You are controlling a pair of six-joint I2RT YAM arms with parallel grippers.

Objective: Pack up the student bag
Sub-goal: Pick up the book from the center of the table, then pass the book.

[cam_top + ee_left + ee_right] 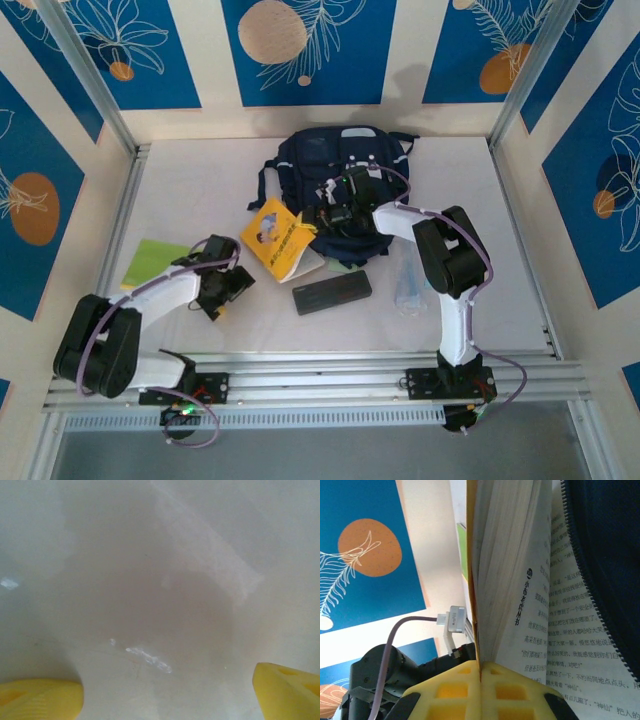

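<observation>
Toward the table's [200,190] left edge the left fingers [40,700] are spread wide, holding nothing. The student bag [340,160] lies at the far middle; at its near side the right fingers [455,685] clamp a yellow book [275,240] by its cover.

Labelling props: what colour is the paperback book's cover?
Yellow cover on the paperback book; shows best in the top external view.

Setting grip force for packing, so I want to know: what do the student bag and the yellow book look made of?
The student bag looks like woven synthetic fabric, matte dark navy, perhaps nylon or polyester; the right wrist view shows soft cloth edged by zipper teeth. The yellow book is paper, with matte white printed pages fanned open and a thin yellow cover, likely card, so probably a softcover.
</observation>
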